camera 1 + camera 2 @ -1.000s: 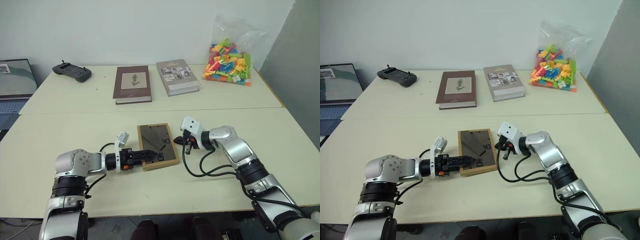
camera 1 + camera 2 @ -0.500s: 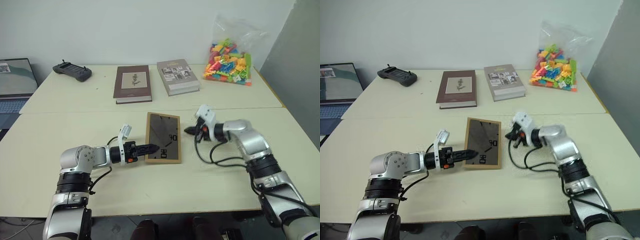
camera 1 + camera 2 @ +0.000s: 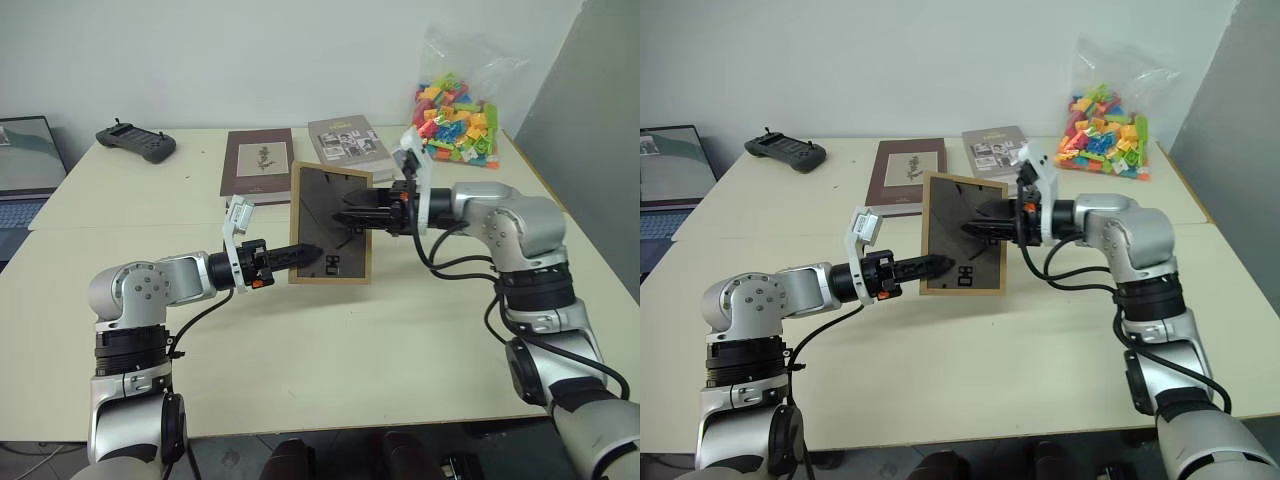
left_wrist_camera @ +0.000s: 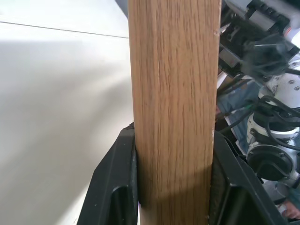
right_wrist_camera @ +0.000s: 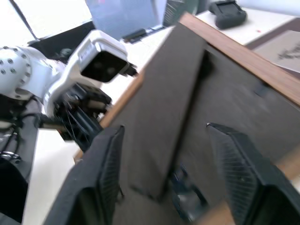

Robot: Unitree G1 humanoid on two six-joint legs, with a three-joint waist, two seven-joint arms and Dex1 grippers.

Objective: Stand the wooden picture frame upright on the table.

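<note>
You're looking at a robot test lab or office: plain white wall, pale cream surface (image 3: pixel 420 340), an open laptop (image 3: pixel 25 160), a black handheld controller (image 3: pixel 135 142) and a bag of coloured building blocks (image 3: pixel 458 115) as props

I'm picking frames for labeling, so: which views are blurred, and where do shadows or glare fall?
Right wrist view: motion-smeared, the wooden picture frame soft. Left wrist view: its wood edge sharp, the right arm behind it blurred, shade on the table. Head views: crisp, even light, faint sheen on the frame's back.

Wooden picture frame (image 3: pixel 331 224) now upright off table (image 3: pixel 420 330), right gripper (image 3: pixel 342 219) opened.
</note>
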